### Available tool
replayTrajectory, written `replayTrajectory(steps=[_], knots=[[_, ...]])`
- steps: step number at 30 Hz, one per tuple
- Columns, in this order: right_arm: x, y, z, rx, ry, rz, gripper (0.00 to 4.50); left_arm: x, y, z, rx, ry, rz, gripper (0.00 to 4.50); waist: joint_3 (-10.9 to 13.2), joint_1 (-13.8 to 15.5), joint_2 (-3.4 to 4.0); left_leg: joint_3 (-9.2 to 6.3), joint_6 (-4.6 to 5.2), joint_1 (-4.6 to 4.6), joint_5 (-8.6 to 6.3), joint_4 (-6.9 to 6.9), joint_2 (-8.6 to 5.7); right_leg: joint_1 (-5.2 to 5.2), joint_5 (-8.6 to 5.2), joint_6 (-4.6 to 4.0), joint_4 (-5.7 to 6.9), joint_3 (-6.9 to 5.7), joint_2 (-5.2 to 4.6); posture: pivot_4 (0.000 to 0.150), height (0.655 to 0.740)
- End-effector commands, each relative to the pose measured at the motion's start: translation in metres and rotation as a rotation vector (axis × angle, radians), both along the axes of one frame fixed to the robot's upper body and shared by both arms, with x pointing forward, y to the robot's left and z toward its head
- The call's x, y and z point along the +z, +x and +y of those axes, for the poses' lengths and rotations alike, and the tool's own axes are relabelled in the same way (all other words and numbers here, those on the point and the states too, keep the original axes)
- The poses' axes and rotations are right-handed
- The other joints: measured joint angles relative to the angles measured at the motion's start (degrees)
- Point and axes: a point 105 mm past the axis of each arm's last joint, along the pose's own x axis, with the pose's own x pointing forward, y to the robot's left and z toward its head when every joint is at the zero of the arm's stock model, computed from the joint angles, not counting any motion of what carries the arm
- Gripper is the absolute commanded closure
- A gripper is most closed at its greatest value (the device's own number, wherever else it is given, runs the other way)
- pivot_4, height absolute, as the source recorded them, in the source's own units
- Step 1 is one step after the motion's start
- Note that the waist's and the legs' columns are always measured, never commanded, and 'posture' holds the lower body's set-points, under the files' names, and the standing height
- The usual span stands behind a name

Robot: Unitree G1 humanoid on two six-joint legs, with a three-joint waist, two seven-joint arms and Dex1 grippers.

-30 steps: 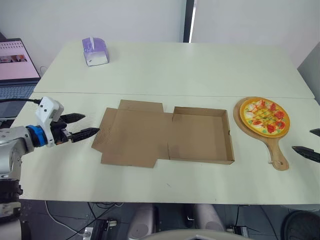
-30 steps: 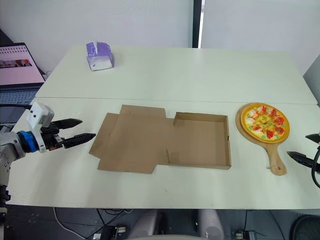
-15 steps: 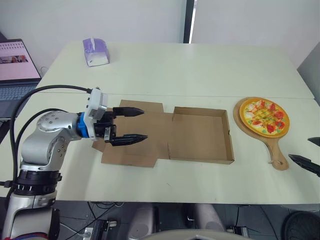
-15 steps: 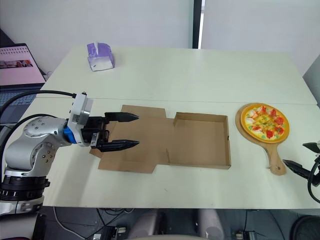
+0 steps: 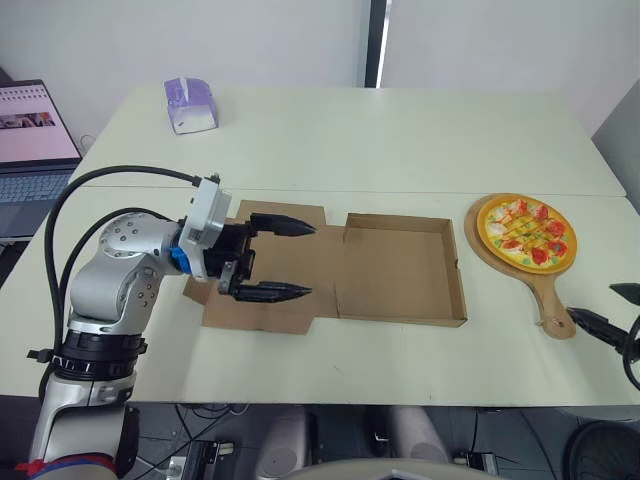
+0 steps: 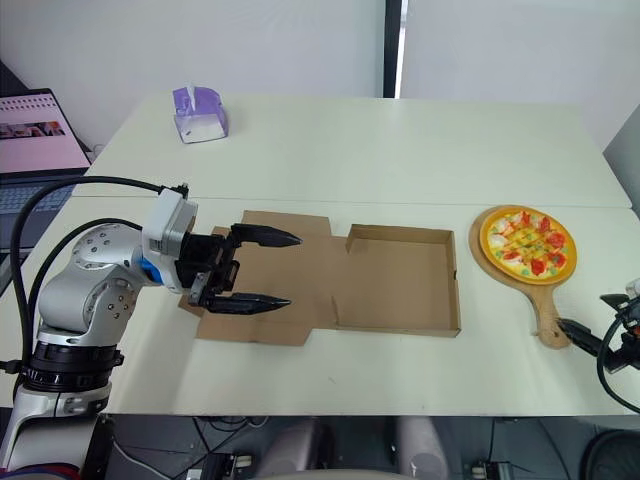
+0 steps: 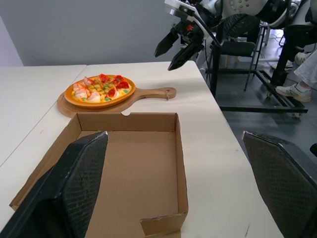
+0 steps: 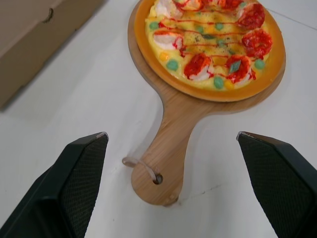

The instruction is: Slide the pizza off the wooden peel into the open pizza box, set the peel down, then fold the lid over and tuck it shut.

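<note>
1. A laptop (image 5: 35,130) stands open off the table's (image 5: 350,140) far left side, and a purple tissue box (image 5: 190,103) sits on the far left part of the table, well apart from everything else.
2. The left gripper (image 5: 312,260) hangs over the flattened lid (image 5: 265,275), its two black fingers spread wide and holding nothing. They point along the cardboard toward the tray.
3. The pizza box (image 5: 400,270) lies open in the middle of the table. The lid lies flat on its left and the walled tray is on its right.
4. The tray is empty, with only bare cardboard floor between its upright walls.
5. The pizza (image 5: 528,232) lies to the right of the box, with a strip of bare table between them. It rests on the round blade of the wooden peel (image 5: 553,298) and is well apart from the left gripper.
6. The peel's handle points toward the near edge of the table. A thin cord loop (image 8: 141,166) hangs from the hole at its end.
7. The right gripper (image 5: 591,301) is just beside the end of the handle, fingers wide apart and empty. In the right wrist view the handle lies between the two fingers and touches neither.
</note>
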Motion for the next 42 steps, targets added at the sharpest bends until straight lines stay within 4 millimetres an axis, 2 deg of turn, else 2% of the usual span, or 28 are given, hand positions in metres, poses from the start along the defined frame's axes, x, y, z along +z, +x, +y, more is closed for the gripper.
replayTrajectory(steps=[1,6,11,14,25,30,37,40,42], knots=[[0.001,0.004,-0.001,-0.059,-0.032,0.032,0.03,-0.001,-0.003,-0.001,-0.028,0.021,-0.029,0.0,0.0,0.01,0.0,0.0,0.0,0.0,0.0,0.0,0.0,0.0,0.0,0.0,0.0,0.0,0.0,0.15,0.7218],[0.0,0.013,-0.004,-0.159,-0.055,0.077,0.03,0.004,-0.007,-0.007,-0.065,-0.007,-0.021,0.0,0.0,-0.04,0.0,0.02,0.0,-0.01,0.0,0.0,-0.02,-0.01,0.0,0.0,-0.01,0.03,0.0,0.15,0.7218],[-0.011,0.021,0.003,-0.202,0.004,0.141,0.03,0.012,-0.011,-0.014,-0.114,-0.017,-0.019,0.0,0.0,-0.02,-0.01,-0.04,0.01,-0.03,0.0,0.0,-0.01,-0.01,0.0,0.0,-0.01,-0.02,0.01,0.15,0.7218],[-0.019,0.028,0.002,-0.227,0.029,0.165,0.03,0.01,-0.011,-0.015,-0.093,0.042,0.029,0.0,0.0,-0.04,-0.01,-0.04,0.01,-0.04,0.0,0.0,-0.02,-0.01,0.0,-0.01,-0.03,-0.01,0.01,0.15,0.7218],[-0.047,0.053,-0.005,-0.24,0.06,0.262,0.03,0.014,-0.016,-0.019,-0.094,0.078,0.089,0.0,0.01,-0.15,-0.01,0.0,0.03,-0.05,-0.01,-0.01,-0.02,-0.04,0.0,-0.01,-0.06,0.01,0.01,0.15,0.7218],[-0.054,0.068,-0.007,-0.246,0.088,0.282,0.03,0.014,-0.015,-0.015,-0.077,0.057,0.082,0.0,0.02,-0.27,-0.03,0.02,0.03,-0.04,-0.01,-0.01,0.0,-0.04,0.02,-0.03,-0.05,0.02,0.02,0.15,0.7218],[-0.063,0.078,-0.008,-0.229,0.085,0.307,0.03,0.024,-0.011,-0.021,-0.051,0.025,0.07,0.0,-0.13,-0.27,-0.35,0.0,0.03,-0.04,-0.01,0.0,-0.01,-0.03,0.06,-0.08,-0.08,0.01,0.01,0.15,0.7218],[-0.066,0.079,-0.007,-0.225,0.084,0.314,0.58,0.025,-0.011,-0.021,-0.041,0.026,0.066,0.0,-0.14,-0.34,-0.43,0.03,0.03,-0.03,-0.01,0.0,-0.01,-0.02,0.06,-0.07,-0.08,0.03,0.0,0.15,0.7218],[-0.068,0.078,-0.007,-0.224,0.085,0.322,1.31,0.025,-0.01,-0.021,-0.033,0.026,0.064,0.0,-0.16,-0.33,-0.46,0.01,0.03,-0.03,-0.01,0.0,0.0,-0.02,0.06,-0.07,-0.07,0.02,0.01,0.15,0.7218]])
